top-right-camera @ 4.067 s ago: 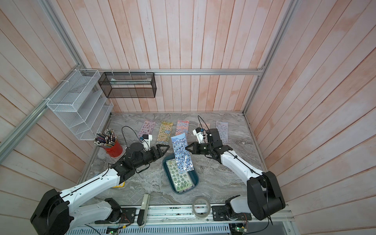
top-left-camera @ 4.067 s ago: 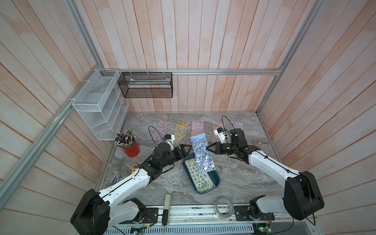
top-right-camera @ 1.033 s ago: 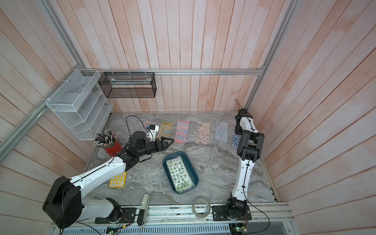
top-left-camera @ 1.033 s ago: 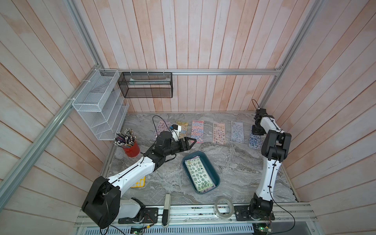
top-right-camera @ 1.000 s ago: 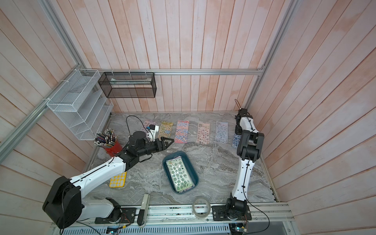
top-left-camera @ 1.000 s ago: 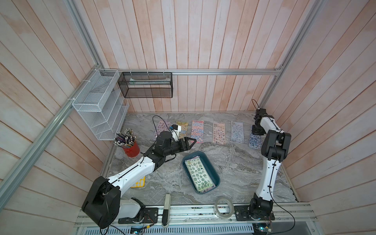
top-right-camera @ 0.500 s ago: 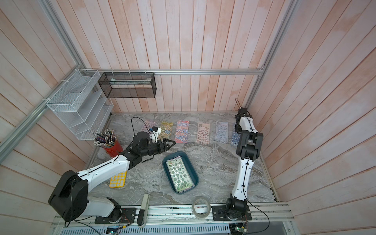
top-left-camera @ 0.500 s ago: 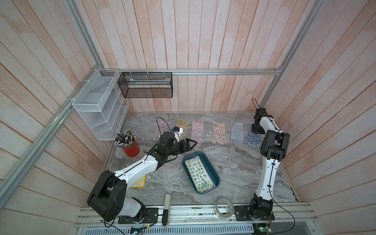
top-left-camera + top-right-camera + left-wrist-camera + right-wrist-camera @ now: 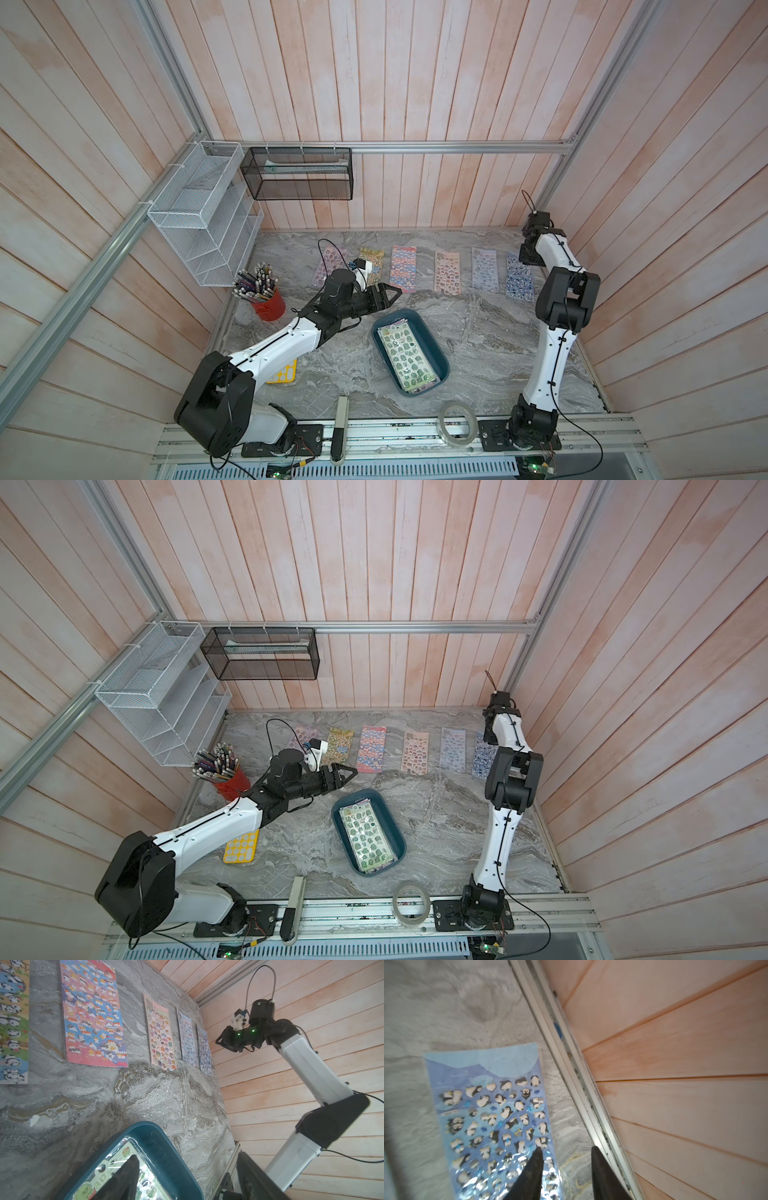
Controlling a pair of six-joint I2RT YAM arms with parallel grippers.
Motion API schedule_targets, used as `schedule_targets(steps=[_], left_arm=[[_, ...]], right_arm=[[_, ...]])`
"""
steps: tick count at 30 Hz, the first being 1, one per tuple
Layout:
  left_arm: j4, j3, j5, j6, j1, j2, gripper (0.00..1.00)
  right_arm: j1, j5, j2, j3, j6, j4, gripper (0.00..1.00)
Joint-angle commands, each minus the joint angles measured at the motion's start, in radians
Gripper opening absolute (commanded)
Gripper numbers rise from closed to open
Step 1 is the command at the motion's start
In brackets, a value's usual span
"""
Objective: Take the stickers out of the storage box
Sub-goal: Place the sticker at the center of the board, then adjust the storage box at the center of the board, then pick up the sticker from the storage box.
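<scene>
Right tool (image 9: 566, 1148) parted, empty, over penguin sheet (image 9: 492, 1105) on table (image 9: 425, 1001) (laid out, presumably, for display). Left tool (image 9: 390, 296) wide, empty, near storage box (image 9: 430, 345), poised for stickers (image 9: 409, 361) inside.

Pale, pink-washed wooden planks (image 9: 415, 83) are seen on all three walls, and an aluminium rail (image 9: 457, 146) is run across the back one. A grey marbled tabletop (image 9: 478, 332) is spread beneath the left gripper (image 9: 392, 294). Beyond that gripper, a black wire-mesh basket (image 9: 299, 174) is hung from the rail. Farther to the gripper's left, a white wire-mesh rack (image 9: 199, 224) is fixed to the side wall. Everything is evenly lit.
</scene>
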Motion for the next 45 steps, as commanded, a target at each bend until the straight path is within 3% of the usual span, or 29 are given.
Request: schedule_targets(steps=[1, 11, 19, 25, 31, 34, 37, 41, 45], left_arm=[[-0.066, 0.027, -0.051, 0.039, 0.006, -0.068, 0.76], [-0.211, -0.058, -0.209, 0.013, 0.008, -0.267, 0.77], [-0.279, -0.191, -0.241, -0.034, 0.005, -0.338, 0.77], [-0.255, -0.260, -0.257, -0.075, -0.046, -0.307, 0.76], [-0.363, -0.211, -0.355, -0.062, -0.090, -0.235, 0.68], [-0.377, -0.218, -0.379, -0.086, -0.102, -0.209, 0.67], [-0.344, -0.235, -0.356, -0.103, -0.103, -0.177, 0.67], [-0.271, -0.226, -0.307, -0.098, -0.106, -0.140, 0.67], [-0.244, -0.194, -0.281, -0.095, -0.116, -0.089, 0.67]], right_arm=[[0.048, 0.033, -0.169, -0.049, 0.027, 0.053, 0.41], [0.242, 0.018, -0.663, -0.600, 0.065, 0.432, 0.42], [0.343, -0.290, -0.956, -0.909, 0.080, 0.595, 0.43], [0.510, -0.294, -0.997, -0.977, 0.086, 0.537, 0.45], [0.780, -0.169, -0.954, -1.021, 0.054, 0.464, 0.42], [0.878, -0.171, -0.931, -1.053, 0.071, 0.454, 0.37], [0.974, -0.163, -0.891, -1.089, 0.099, 0.449, 0.24], [1.021, -0.190, -0.825, -1.133, 0.136, 0.464, 0.02], [1.035, -0.227, -0.764, -1.163, 0.167, 0.482, 0.00]])
